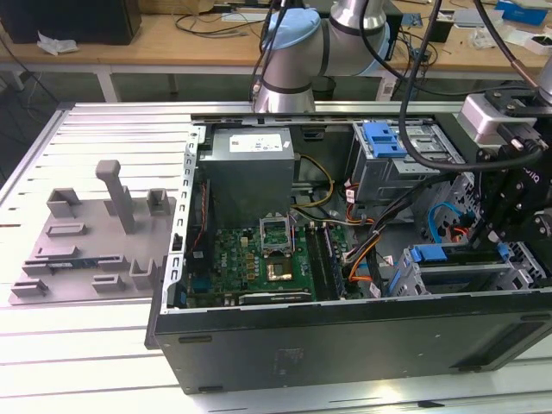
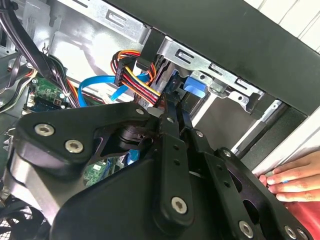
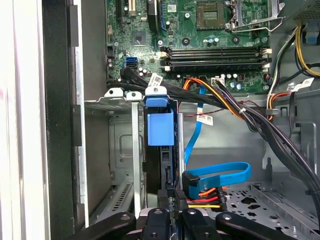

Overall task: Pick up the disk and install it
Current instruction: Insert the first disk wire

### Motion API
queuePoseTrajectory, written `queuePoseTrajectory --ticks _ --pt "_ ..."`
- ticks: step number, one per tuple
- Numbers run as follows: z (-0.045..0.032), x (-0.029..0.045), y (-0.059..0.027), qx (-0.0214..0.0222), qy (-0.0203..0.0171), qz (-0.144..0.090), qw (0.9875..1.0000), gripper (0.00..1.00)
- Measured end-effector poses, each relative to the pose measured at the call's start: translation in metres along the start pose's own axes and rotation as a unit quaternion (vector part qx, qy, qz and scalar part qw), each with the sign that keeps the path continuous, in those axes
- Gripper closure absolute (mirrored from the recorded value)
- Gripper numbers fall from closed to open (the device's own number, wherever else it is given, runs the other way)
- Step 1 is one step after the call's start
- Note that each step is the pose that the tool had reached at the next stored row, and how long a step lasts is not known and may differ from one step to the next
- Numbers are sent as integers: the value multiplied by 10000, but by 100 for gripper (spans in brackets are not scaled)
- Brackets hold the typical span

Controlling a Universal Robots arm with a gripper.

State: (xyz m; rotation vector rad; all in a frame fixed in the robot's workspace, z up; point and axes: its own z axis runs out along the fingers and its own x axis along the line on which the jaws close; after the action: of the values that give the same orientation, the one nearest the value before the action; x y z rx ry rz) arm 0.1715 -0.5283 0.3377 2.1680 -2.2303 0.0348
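Inside the steel bay (image 3: 117, 150), black pincer (image 3: 170, 212) clamped on flat blue-bracketed disk (image 3: 161, 127)

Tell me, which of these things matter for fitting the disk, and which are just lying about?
Job: disk, tool, metal drive cage.
Lying about: grey parts tray, motherboard, power supply, person's hand.
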Motion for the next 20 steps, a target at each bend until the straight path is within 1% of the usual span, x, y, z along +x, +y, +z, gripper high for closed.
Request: queuePoseTrajectory --ticks 12,14,15,16,17,20 --pt "5 -1 0 0 -1 0 10000 84" --pt "-28 1 0 -1 -6 0 10000 82" --pt "-70 2 1 0 -1 0 10000 82" --pt "-87 3 1 0 -2 0 10000 76" --pt "-123 5 1 0 -1 0 10000 70" --pt "-167 6 2 0 -1 0 10000 70"
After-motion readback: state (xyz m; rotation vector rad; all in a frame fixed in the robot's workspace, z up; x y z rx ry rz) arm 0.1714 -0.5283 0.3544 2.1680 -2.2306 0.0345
